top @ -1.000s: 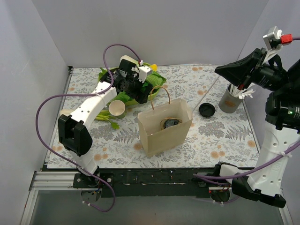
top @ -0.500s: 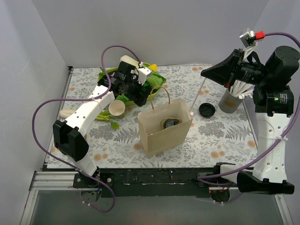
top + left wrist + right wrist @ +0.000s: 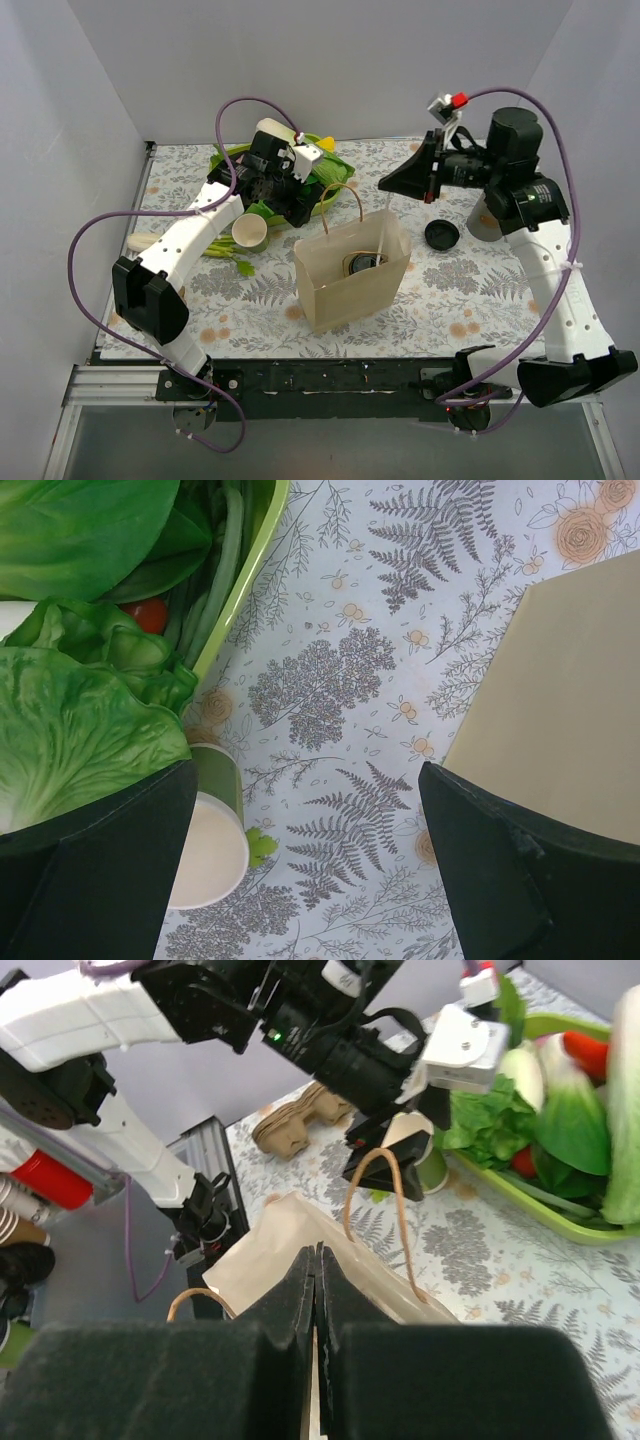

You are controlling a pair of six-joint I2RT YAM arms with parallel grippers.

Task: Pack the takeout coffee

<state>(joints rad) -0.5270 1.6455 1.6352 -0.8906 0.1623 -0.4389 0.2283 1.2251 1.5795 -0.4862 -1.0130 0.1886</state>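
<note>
Takeout coffee (image 3: 365, 264) inside paper bag (image 3: 340, 292); right fingers (image 3: 250, 1360) tight on white straw (image 3: 384, 228) above, left fingers (image 3: 90, 865) wide near lidless cup (image 3: 210, 830).

left claw (image 3: 307, 780) spread wide, facing down; right claw (image 3: 317, 1255) pressed closed, raised

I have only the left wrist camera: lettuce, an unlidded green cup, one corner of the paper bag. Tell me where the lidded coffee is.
Observer: The takeout coffee stands inside the paper bag with its black lid on.
Operator: Report what the other arm is doing.
Observer: The right gripper is shut by the bag's far edge. It pinches a thin white straw that points down into the bag.
</note>
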